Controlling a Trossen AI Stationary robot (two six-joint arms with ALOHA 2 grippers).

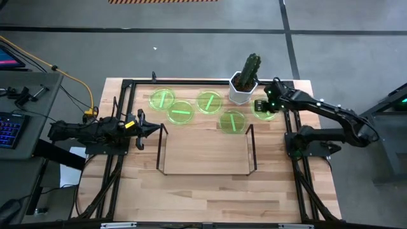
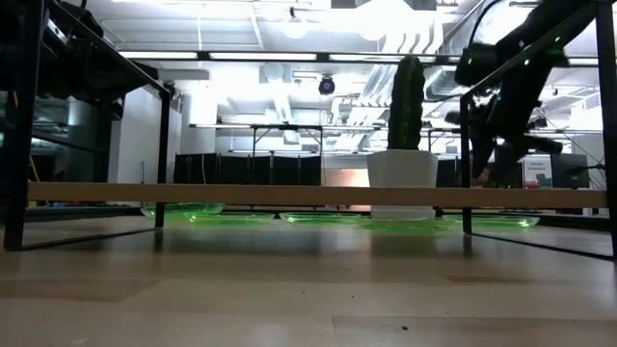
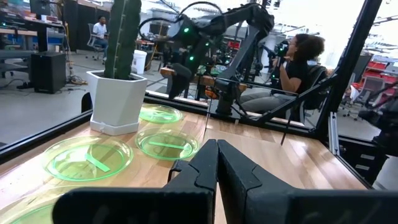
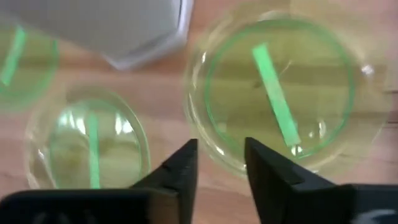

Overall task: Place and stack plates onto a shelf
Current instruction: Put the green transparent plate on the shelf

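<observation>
Five green plates lie flat on the table's far half: three in a row (image 1: 162, 98) (image 1: 181, 112) (image 1: 209, 101), one (image 1: 233, 121) near the shelf, and the rightmost plate (image 1: 266, 108) beside the white cactus pot (image 1: 245, 86). The wire shelf (image 1: 203, 149) stands mid-table, and its wooden board (image 2: 289, 193) is bare. My right gripper (image 1: 262, 106) hangs over the rightmost plate (image 4: 277, 93). It is open, with its fingers on either side of the plate's rim (image 4: 214, 149) and above it. My left gripper (image 1: 151, 130) is shut and waits level at the shelf's left end.
The cactus pot (image 4: 118, 25) stands right next to the rightmost plate, and another plate (image 4: 87, 146) lies close by. The black metal frame (image 1: 127, 86) rings the table. A person (image 3: 298, 56) sits beyond the right edge. Bare wood lies in front of the shelf (image 1: 203, 197).
</observation>
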